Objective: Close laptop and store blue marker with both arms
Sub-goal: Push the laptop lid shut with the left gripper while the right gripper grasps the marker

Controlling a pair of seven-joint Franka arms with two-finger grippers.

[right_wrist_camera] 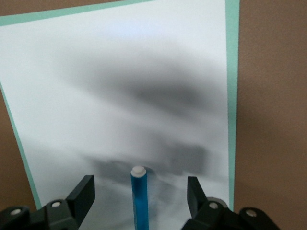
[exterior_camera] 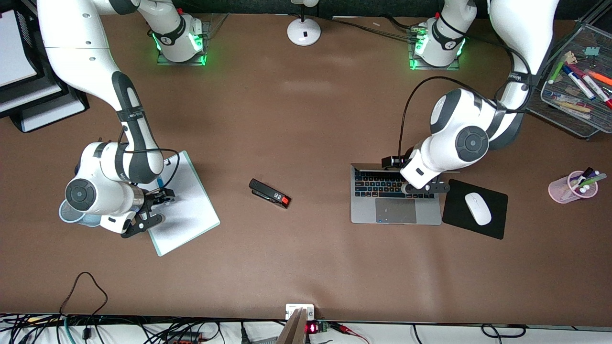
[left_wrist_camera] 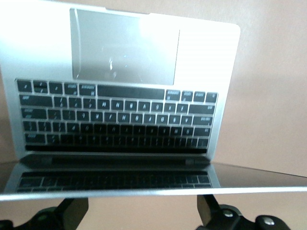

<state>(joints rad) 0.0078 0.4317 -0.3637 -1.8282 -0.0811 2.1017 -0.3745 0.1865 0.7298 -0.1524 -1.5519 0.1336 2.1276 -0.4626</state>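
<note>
The laptop point(exterior_camera: 396, 200) lies open toward the left arm's end of the table. My left gripper point(exterior_camera: 424, 188) hangs over the hinge end of its keyboard. In the left wrist view the laptop point(left_wrist_camera: 120, 105) fills the frame, and the lid's top edge crosses between my open left gripper's point(left_wrist_camera: 141, 207) fingers without touching them. The blue marker point(right_wrist_camera: 139, 201) lies on the white-sheeted clipboard point(right_wrist_camera: 120, 72). My right gripper point(right_wrist_camera: 139, 186) is open, with one finger on each side of the marker and clear of it. In the front view the right gripper point(exterior_camera: 153, 210) is over the clipboard point(exterior_camera: 186, 210) and hides part of the marker.
A black stapler point(exterior_camera: 270, 193) lies mid-table. A white mouse point(exterior_camera: 478, 209) on a black pad sits beside the laptop. A pink pen cup point(exterior_camera: 573, 187) and a mesh tray point(exterior_camera: 576, 91) stand at the left arm's end. A pale blue cup point(exterior_camera: 67, 216) sits under the right arm.
</note>
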